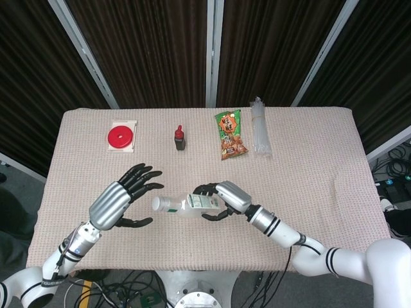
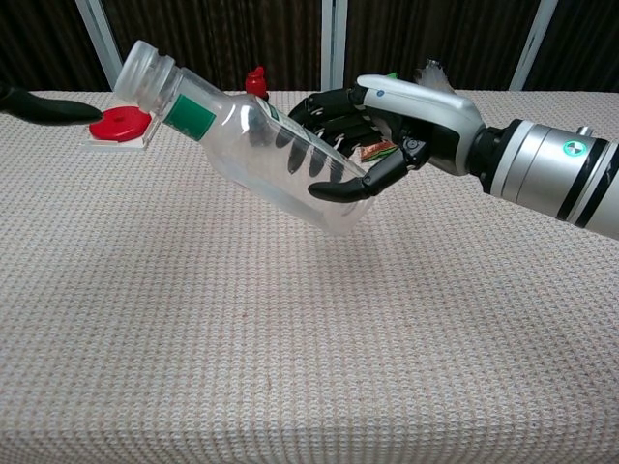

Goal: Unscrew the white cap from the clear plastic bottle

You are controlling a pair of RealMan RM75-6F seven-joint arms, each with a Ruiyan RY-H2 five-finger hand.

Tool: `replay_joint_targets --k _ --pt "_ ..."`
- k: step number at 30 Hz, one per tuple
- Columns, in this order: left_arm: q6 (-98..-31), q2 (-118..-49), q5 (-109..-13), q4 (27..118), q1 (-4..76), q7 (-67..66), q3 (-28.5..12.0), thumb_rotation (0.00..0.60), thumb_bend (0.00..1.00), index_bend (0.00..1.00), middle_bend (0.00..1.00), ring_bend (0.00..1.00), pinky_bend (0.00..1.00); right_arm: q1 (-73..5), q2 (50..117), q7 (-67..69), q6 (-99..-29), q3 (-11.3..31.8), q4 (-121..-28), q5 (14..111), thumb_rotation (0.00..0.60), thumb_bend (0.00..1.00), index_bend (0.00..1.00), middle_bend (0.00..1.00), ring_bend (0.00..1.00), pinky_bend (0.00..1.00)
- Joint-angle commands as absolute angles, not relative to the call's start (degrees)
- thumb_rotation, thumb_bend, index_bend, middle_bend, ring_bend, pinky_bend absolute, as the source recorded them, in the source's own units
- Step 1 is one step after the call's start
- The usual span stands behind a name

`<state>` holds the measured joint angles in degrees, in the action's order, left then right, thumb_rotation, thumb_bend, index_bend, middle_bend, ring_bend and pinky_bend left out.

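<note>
The clear plastic bottle (image 1: 189,205) with a green-and-white label is held off the table, tilted, in my right hand (image 1: 225,197). In the chest view the right hand (image 2: 392,130) wraps the bottle (image 2: 261,145) around its lower body, and the white cap (image 2: 145,70) points up and to the left. In the head view the cap (image 1: 157,204) faces my left hand (image 1: 119,200), which is open with fingers spread, a short gap away and holding nothing. Only one dark fingertip of the left hand (image 2: 44,106) shows at the chest view's left edge.
Along the far side of the cloth-covered table (image 1: 321,167) lie a red disc on a white card (image 1: 121,136), a small dark bottle with a red top (image 1: 180,139), a green snack packet (image 1: 230,135) and a bundle of clear sticks (image 1: 259,127).
</note>
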<state>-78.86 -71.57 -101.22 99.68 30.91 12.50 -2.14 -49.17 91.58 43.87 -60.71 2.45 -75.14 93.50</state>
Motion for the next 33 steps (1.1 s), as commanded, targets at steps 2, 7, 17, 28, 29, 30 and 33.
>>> replay_joint_targets --k 2,7,17,28,29,30,33 --pt "-77.6 -71.3 -100.3 99.7 31.2 12.7 -2.1 0.600 0.19 0.30 0.10 0.03 0.02 -49.1 91.4 44.0 -61.0 2.4 -75.4 93.9 0.600 0.58 0.59 0.53 0.37 0.50" --pt "-76.6 -70.5 -100.1 100.1 31.4 12.8 -1.9 0.600 0.27 0.34 0.10 0.03 0.02 -49.2 91.5 44.2 -61.0 2.3 -75.1 94.1 0.600 0.58 0.59 0.53 0.37 0.50" --pt "-76.0 -69.5 -100.6 101.2 31.6 13.3 -1.6 0.600 0.31 0.34 0.10 0.03 0.02 -49.4 91.9 44.9 -61.1 2.4 -74.5 94.2 0.600 0.58 0.59 0.53 0.37 0.50" --pt "-75.6 -70.2 -100.6 101.0 32.2 13.4 -2.1 0.600 0.33 0.37 0.10 0.03 0.02 -49.6 92.0 44.8 -61.1 2.5 -74.4 94.2 0.600 0.58 0.59 0.53 0.38 0.50" --pt "-75.6 -70.1 -100.6 101.0 32.3 13.5 -2.1 0.600 0.33 0.37 0.10 0.03 0.02 -49.6 92.0 44.8 -61.1 2.5 -74.4 94.2 0.600 0.58 0.59 0.53 0.38 0.50" --pt "-75.5 -70.1 -100.6 101.0 32.3 13.5 -2.1 0.600 0.34 0.37 0.10 0.03 0.02 -49.6 92.0 44.8 -61.1 2.5 -74.4 94.1 0.600 0.58 0.59 0.53 0.38 0.50" --pt "-75.4 -69.8 -100.7 101.1 32.4 13.3 -2.1 0.600 0.35 0.37 0.10 0.03 0.02 -49.6 91.9 44.9 -61.2 2.6 -74.4 94.1 0.600 0.58 0.59 0.53 0.38 0.50"
